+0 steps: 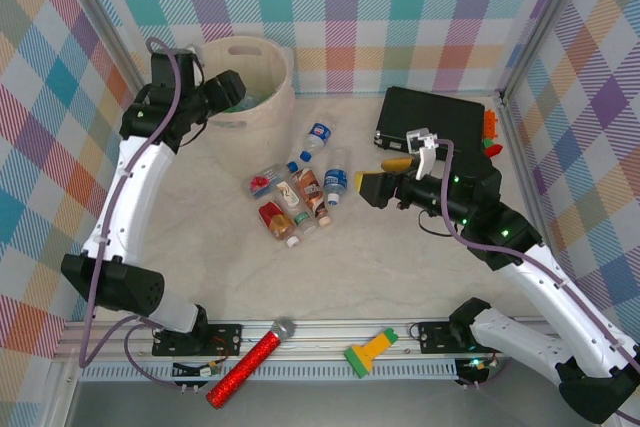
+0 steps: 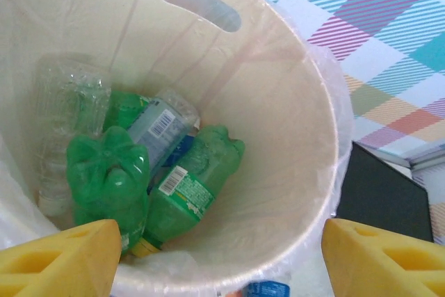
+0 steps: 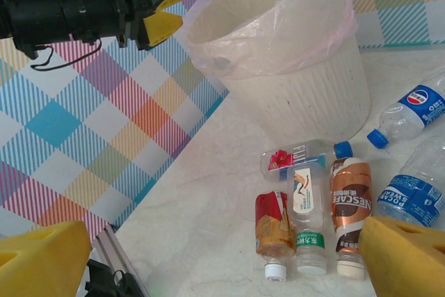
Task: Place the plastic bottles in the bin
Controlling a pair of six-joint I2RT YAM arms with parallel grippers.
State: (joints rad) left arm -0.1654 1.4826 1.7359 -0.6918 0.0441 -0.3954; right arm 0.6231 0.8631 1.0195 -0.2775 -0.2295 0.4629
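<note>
Left arm is reaching up from its base and bending at the elbow, so the left gripper is hovering right over the bin at the far left, fingers spread wide with nothing between them, above green bottles lying inside. Mid-table, a bunch of loose bottles are lying on their sides just right of the bin. The right arm is stretching high above the table, with the right gripper pointing left at that bunch, gaping wide and empty.
</note>
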